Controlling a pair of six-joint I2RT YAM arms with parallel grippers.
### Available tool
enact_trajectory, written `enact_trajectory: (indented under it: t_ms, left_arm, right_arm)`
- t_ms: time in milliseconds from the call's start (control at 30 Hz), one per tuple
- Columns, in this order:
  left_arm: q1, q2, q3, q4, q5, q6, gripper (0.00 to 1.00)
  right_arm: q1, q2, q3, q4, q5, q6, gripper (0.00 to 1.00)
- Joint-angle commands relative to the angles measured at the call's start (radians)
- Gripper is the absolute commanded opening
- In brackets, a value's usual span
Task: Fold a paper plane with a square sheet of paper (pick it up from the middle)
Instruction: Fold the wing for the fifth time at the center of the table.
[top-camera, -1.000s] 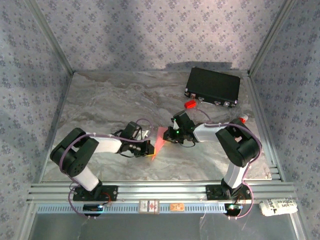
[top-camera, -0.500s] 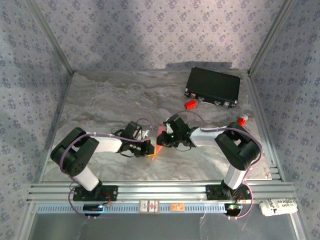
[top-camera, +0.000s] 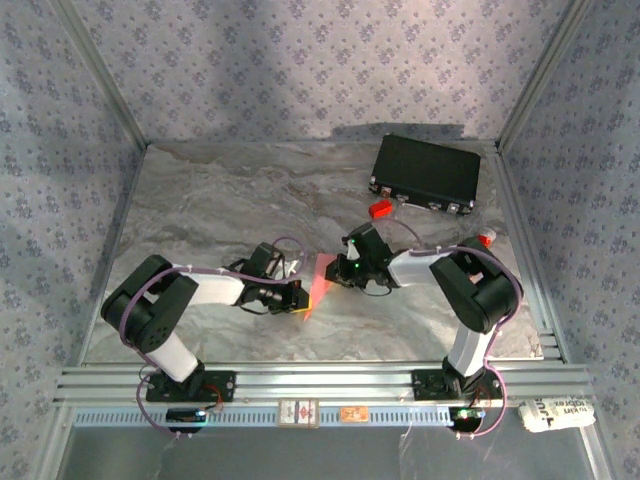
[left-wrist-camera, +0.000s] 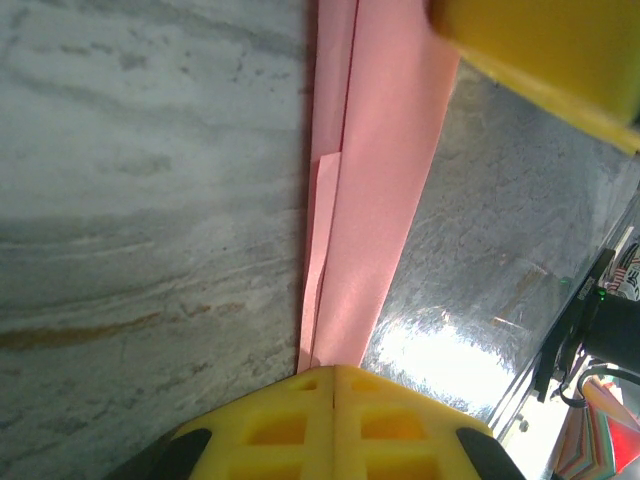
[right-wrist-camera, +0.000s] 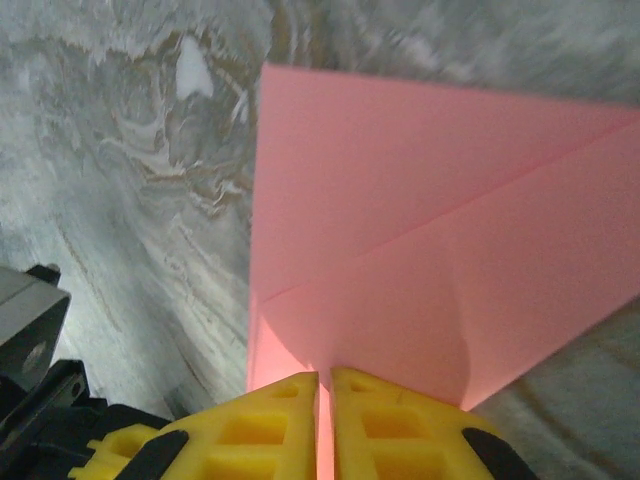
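The square sheet of paper (top-camera: 321, 283), salmon pink and folded, lies flat between my two grippers near the table's middle front. My left gripper (top-camera: 300, 298) is shut on its lower left end; in the left wrist view the yellow fingertips (left-wrist-camera: 333, 370) pinch the narrow layered paper (left-wrist-camera: 375, 150), which runs up toward the right gripper's yellow finger (left-wrist-camera: 540, 50). My right gripper (top-camera: 338, 272) is slightly open on the upper right edge. In the right wrist view its fingers (right-wrist-camera: 325, 377) press on the paper (right-wrist-camera: 430, 200), which shows a diagonal crease.
A black case (top-camera: 426, 171) lies at the back right, with a small red block (top-camera: 380, 209) just in front of it. A red-and-white tube (top-camera: 486, 239) sits by the right arm. Metal rails (top-camera: 320, 380) line the near edge.
The right gripper swung left toward the left gripper half a second ago and is now back where it was a second ago. The left arm has stayed still.
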Motion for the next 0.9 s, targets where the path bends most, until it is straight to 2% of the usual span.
enact_trajectory:
  t_ms: [0,567,767,867]
  left_arm:
    - [-0.001,0.028,-0.019,-0.096,-0.065,0.014,0.0]
    - [0.003,0.041,-0.021,-0.078,-0.056,0.013,0.0]
    - [0.003,0.02,-0.012,-0.043,-0.039,-0.015,0.0]
    - [0.0,-0.021,-0.005,0.002,-0.028,-0.05,0.05]
  right_arm:
    - [-0.039,0.028,0.021,-0.009,0.009,-0.023,0.13]
    - [-0.213,0.058,0.072,-0.051,0.012,-0.066,0.14]
    - [-0.212,-0.063,0.08,-0.134,0.046,-0.101,0.17]
    - [-0.185,-0.13,0.055,-0.164,0.081,-0.098,0.18]
